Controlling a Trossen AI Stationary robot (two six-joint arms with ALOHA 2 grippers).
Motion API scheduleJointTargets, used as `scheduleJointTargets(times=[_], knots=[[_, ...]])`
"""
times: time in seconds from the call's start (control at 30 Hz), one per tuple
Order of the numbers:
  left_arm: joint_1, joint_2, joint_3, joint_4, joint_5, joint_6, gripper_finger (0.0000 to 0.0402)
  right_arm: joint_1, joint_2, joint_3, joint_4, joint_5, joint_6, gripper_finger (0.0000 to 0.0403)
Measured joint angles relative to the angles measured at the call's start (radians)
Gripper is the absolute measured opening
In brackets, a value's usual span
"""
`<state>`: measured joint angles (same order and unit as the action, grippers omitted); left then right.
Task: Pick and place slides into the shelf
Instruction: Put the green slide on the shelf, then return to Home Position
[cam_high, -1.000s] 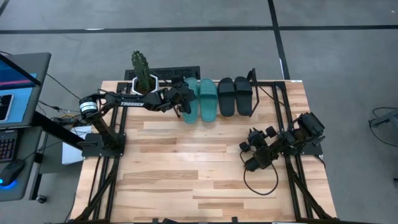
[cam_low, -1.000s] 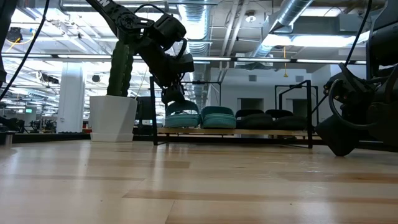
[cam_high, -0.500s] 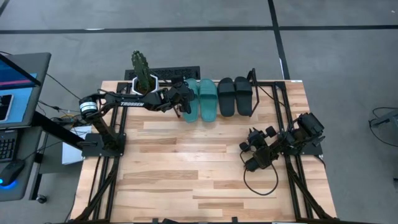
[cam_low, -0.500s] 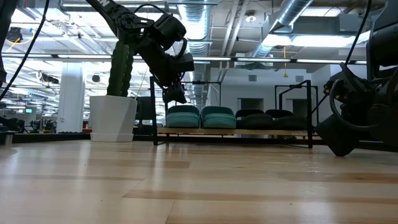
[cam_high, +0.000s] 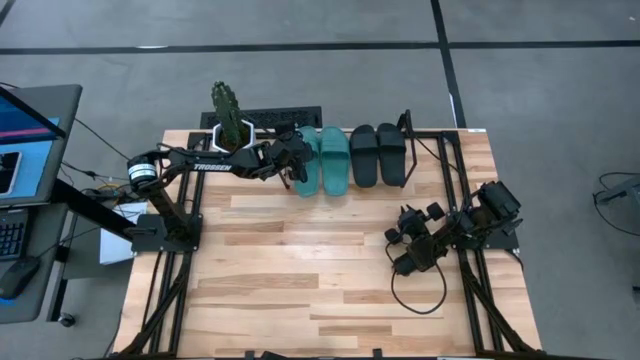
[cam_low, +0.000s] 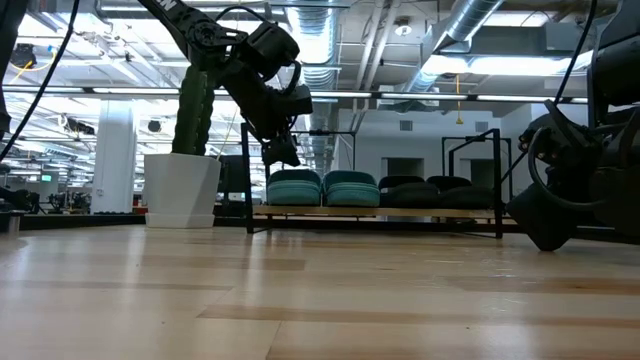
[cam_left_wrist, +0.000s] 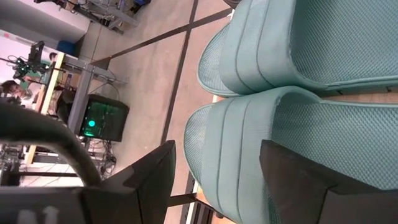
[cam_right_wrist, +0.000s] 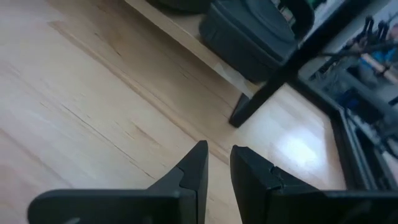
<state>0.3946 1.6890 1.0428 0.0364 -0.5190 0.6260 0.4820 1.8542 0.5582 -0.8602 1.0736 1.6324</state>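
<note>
Four slides lie side by side on the low black shelf (cam_high: 405, 124) at the table's far edge: two teal-green ones (cam_high: 308, 162) (cam_high: 334, 160) on the left and two black ones (cam_high: 363, 155) (cam_high: 391, 153) on the right. My left gripper (cam_high: 293, 170) is open and hovers just above the strap of the leftmost teal slide (cam_left_wrist: 249, 149). The fingers stand on either side of that slide, and the low view shows them (cam_low: 282, 155) clear above it (cam_low: 293, 188). My right gripper (cam_right_wrist: 214, 165) is shut and rests low at the table's right side (cam_high: 412, 248).
A cactus in a white pot (cam_high: 228, 125) stands at the far edge, just left of the shelf and close to my left arm. The shelf's upright end brackets (cam_low: 497, 180) flank the slides. The middle and near table (cam_high: 300, 280) is bare wood.
My left gripper has held still above the leftmost teal slide. The slide now lies level beside its twin on the shelf. My right arm has not moved.
</note>
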Motion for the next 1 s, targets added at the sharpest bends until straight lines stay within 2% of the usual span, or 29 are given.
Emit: scheduleJointTargets(times=[0.3, 0.53, 0.77, 1.0], knots=[[0.000, 0.000, 0.000, -0.001, 0.044, -0.018, 0.0222, 0.044, 0.002, 0.088, -0.056, 0.051, -0.214, 0.0059], [-0.039, -0.003, 0.015, -0.007, 0.040, -0.132, 0.0222, 0.120, 0.002, 0.230, -0.180, 0.102, -0.339, 0.0059], [-0.186, -0.007, 0.112, -0.034, 0.032, -0.168, 0.0222, 0.186, 0.001, 0.396, -0.364, 0.271, -0.339, 0.0059], [-0.380, -0.007, 0.316, -0.104, 0.015, -0.164, 0.0222, 0.258, 0.000, 0.569, -0.534, 0.373, -0.344, 0.0059]])
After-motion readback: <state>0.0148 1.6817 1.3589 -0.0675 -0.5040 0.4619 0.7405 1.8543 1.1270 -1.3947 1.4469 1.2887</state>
